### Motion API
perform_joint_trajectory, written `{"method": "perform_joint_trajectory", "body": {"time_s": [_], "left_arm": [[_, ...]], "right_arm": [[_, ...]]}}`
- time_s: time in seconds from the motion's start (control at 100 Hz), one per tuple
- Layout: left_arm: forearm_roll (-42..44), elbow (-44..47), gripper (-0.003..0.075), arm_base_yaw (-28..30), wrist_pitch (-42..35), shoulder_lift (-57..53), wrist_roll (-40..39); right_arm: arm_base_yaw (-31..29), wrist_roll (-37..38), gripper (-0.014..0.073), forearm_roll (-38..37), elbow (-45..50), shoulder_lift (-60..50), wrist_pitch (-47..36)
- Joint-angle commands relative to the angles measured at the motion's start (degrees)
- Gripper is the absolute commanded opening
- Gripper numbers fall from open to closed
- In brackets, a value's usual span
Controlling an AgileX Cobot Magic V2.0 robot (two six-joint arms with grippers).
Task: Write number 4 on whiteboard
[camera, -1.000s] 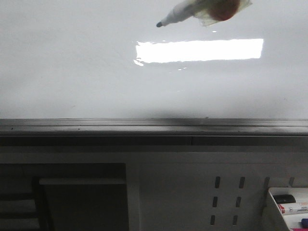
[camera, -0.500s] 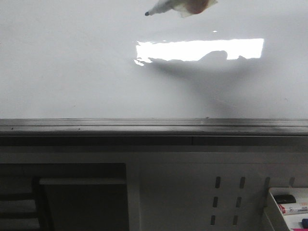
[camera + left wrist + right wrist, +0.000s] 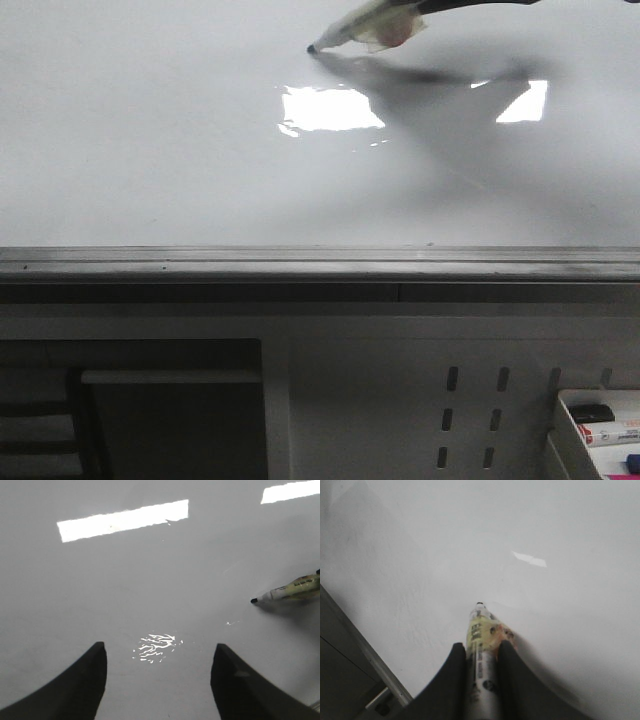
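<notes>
The whiteboard [image 3: 150, 150] fills the upper front view, glossy white with a grey edge rail [image 3: 300, 262]. No number 4 or any stroke shows on it. My right gripper [image 3: 481, 652] is shut on a taped marker [image 3: 482, 645]. In the front view the marker [image 3: 360, 28] comes in from the top edge, and its black tip [image 3: 312, 48] meets the board beside its own shadow. The marker also shows in the left wrist view [image 3: 292, 589]. My left gripper [image 3: 157, 662] is open and empty, close over the bare board [image 3: 150, 580].
Below the rail stands a grey perforated metal panel [image 3: 470, 420]. A white tray [image 3: 600, 420] with spare markers sits at the lower right. A dark shelf opening [image 3: 130, 410] is at the lower left. The right arm's shadow [image 3: 450, 100] covers part of the light reflection.
The marker moved left and up, then came down toward the board. Its tip now meets its shadow, and the arm's shadow has spread over the reflection.
</notes>
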Motion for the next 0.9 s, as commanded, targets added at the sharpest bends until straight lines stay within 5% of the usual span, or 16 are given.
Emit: {"method": "perform_joint_trajectory", "body": {"time_s": [0.0,0.23,0.48,0.68,0.89], "left_arm": [[-0.6,-1.6,0.0421,0.3,-4.1,-0.4,-0.5],[-0.6,-1.6,0.0421,0.3,-4.1,-0.4,-0.5],[-0.6,-1.6,0.0421,0.3,-4.1,-0.4,-0.5],[-0.6,-1.6,0.0421,0.3,-4.2,-0.4,-0.5],[-0.6,-1.6,0.0421,0.3,-4.2,-0.4,-0.5]], "right_arm": [[0.5,-0.9,-0.0062,1.5,-1.8,-0.1,-0.3],[6.1,-0.6,-0.0052,-3.0,-1.7,2.5,-0.2],[7.0,9.5,-0.0052,-11.2,-0.7,-0.6,-7.6],[2.4,19.4,-0.0052,-20.1,4.3,-8.8,-9.0],[-1.8,19.8,-0.0053,-19.5,5.6,-15.2,-2.0]]}}
